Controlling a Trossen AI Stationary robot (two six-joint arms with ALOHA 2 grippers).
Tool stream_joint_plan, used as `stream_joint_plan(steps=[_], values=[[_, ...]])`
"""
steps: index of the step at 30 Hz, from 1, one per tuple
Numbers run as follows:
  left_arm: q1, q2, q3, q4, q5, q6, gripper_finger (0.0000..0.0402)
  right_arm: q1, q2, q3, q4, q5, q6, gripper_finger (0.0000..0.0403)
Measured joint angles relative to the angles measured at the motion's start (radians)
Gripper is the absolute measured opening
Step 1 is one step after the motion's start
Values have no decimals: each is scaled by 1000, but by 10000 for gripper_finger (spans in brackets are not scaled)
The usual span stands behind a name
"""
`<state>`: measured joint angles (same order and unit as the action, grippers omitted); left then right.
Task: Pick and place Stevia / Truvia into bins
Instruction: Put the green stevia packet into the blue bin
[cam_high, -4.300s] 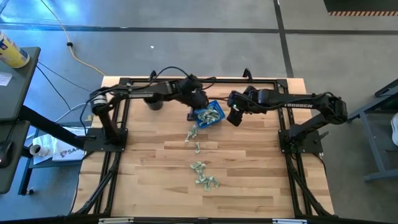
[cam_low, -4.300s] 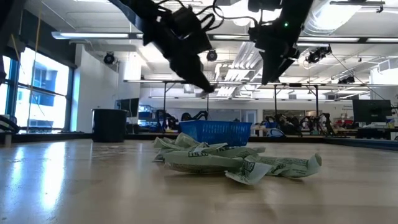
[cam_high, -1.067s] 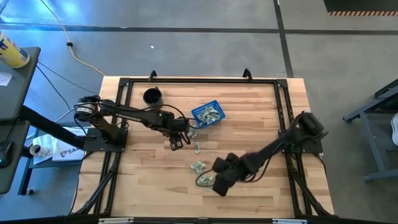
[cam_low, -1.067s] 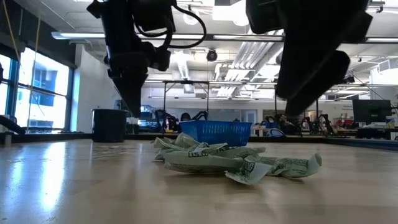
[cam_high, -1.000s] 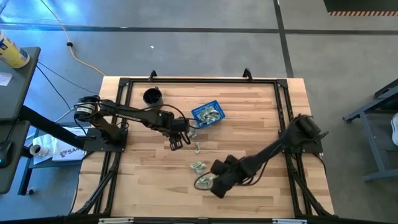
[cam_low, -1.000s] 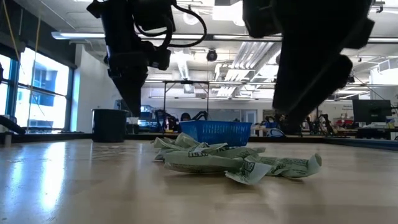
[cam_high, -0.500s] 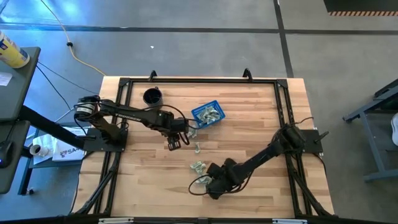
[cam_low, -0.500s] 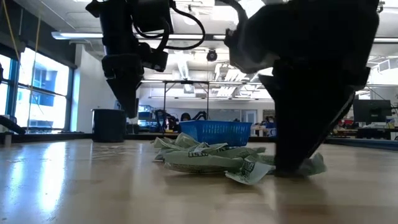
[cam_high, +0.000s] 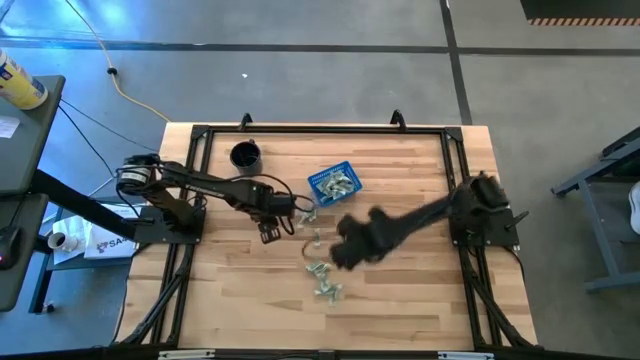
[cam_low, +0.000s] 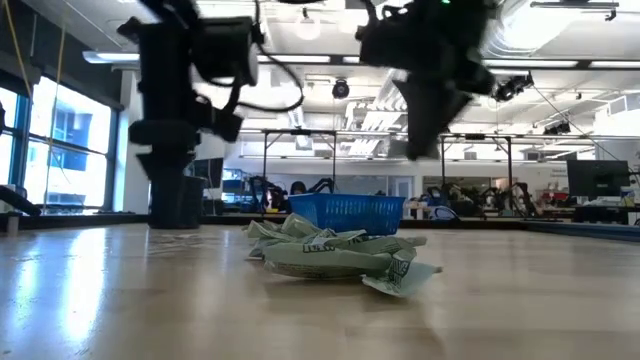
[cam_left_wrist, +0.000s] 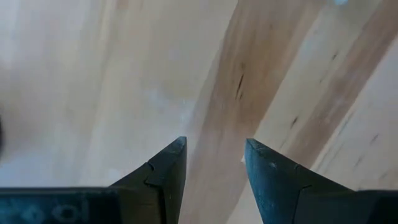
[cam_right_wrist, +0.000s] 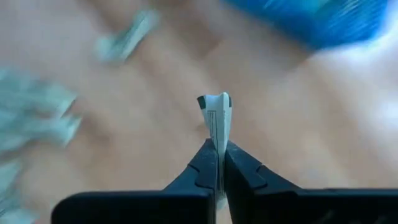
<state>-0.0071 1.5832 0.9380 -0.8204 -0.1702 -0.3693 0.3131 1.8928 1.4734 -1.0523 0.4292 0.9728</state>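
- Some packets already lie inside the blue basket (cam_high: 334, 183), so the sorting is partly done.
- The right claw (cam_right_wrist: 217, 163) is pinched tight on one packet (cam_right_wrist: 216, 115), up off the desk (cam_high: 400, 300) on the near side of the basket; by my reading it is about to go in.
- The left claw (cam_left_wrist: 211, 165) stands narrowly apart and empty, over bare wood left of the basket.
- A loose scatter of packets (cam_high: 322, 278) still lies near the basket, so several trips look left.

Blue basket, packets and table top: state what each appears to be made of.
Blue basket: looks like plastic, with perforated, mesh-like sides. Packets: thin printed paper, seemingly matte, crumpled and creased. Table top: wood, pale jointed strips with visible grain, slight sheen.
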Motion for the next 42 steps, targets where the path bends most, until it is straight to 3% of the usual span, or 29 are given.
stream_joint_plan(steps=[4, 6, 12, 17, 23, 28, 34, 42], values=[[0, -56, -95, 79, 57, -92, 195, -165, -88, 1, 17, 51, -228, 6], [0, -98, -138, 157, 87, -136, 195, -260, -102, 1, 77, 25, -371, 4], [0, -217, -209, 345, 170, -212, 195, -475, -58, -2, 321, -314, -637, 25], [0, -223, -209, 443, 191, -212, 195, -551, -16, -5, 313, -361, -692, 80], [0, -183, -208, 529, 156, -212, 195, -574, -41, -4, 301, -403, -731, 181], [8, -121, -209, 578, 115, -228, 195, -507, -121, -6, 182, -258, -788, 244], [27, -37, -205, 664, 142, -344, 195, -442, -231, -164, 174, -150, -696, 261], [26, 13, -158, 709, 150, -380, 195, -397, -382, -419, 305, -145, -457, 262]])
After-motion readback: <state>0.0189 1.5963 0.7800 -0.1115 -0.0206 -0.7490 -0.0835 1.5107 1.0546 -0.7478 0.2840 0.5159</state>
